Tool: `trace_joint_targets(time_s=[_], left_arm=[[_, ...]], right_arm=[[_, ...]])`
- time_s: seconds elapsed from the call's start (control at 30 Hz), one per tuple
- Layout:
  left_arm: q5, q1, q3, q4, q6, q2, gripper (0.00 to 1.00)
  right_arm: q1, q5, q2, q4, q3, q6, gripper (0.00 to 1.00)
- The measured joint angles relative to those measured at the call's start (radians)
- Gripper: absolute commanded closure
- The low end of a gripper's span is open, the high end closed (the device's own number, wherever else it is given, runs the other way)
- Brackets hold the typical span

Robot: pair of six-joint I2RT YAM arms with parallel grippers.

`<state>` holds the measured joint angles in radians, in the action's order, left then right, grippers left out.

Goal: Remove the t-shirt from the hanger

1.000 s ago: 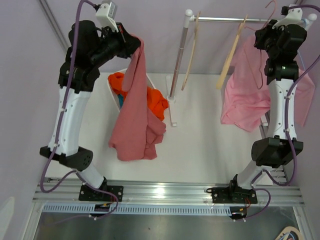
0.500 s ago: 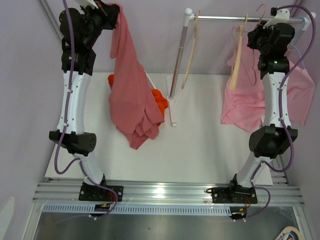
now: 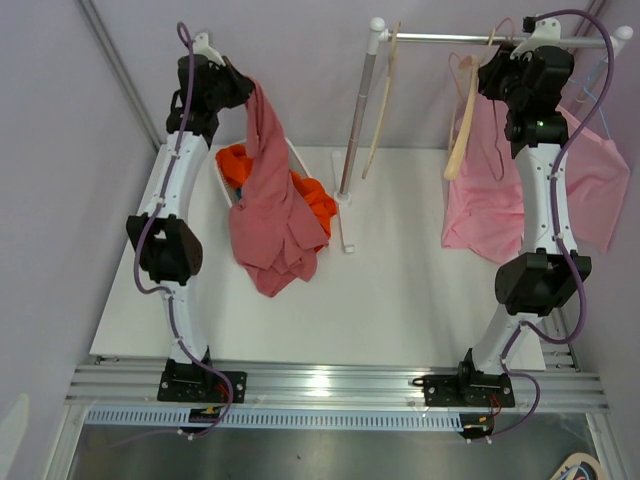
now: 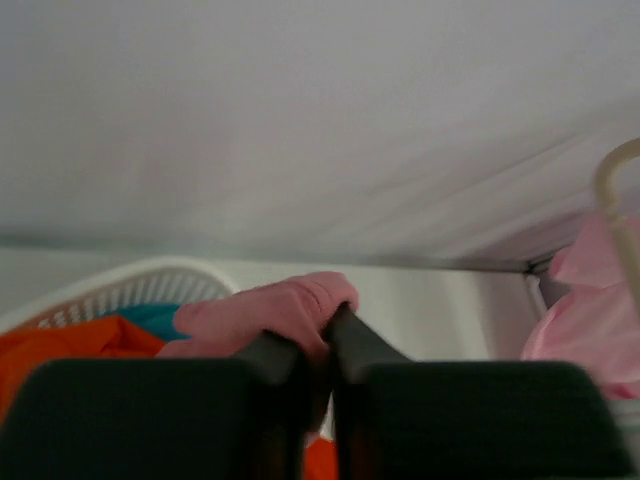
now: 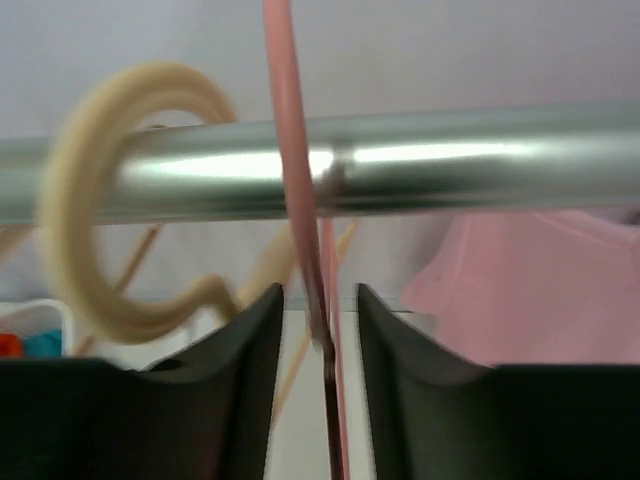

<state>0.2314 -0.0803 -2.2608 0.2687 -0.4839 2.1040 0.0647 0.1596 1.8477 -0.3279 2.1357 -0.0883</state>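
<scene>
The left fingers are pressed tight together. They pinch a fold of the dark pink t-shirt. The arm holds it up high, near the back wall. The t-shirt hangs down long and loose from the fingers. It is on no hanger. Its bottom part is bunched up and hangs in front of the white basket. I cannot tell if it touches the desk. The basket stands at the back left of the desk. Orange clothes and a bit of blue cloth lie in it.

The right fingers are a little way apart. The thin pink hanger runs up through the gap between them. They do not squeeze it. The hanger crosses in front of the metal rail. A pale wooden hanger hook curls over the rail just to the left.

From above, the rail sits at the back right, on a pole. Two wooden hangers hang from it. A light pink t-shirt hangs below it, partly behind the right arm.
</scene>
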Motion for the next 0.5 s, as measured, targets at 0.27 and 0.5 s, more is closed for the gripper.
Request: trace_joint_targets(time_s=[0.27, 0.5], left_arm=[[-0.02, 0.0, 0.047, 0.152, -0.094, 0.046, 0.01], [-0.088, -0.024, 0.33, 0.12, -0.103, -0.124, 0.01]], right_arm=[[0.026, -0.066, -0.047, -0.04, -0.039, 0.006, 0.04], [0.154, -0.042, -0.17, -0.1, -0.086, -0.018, 0.0]])
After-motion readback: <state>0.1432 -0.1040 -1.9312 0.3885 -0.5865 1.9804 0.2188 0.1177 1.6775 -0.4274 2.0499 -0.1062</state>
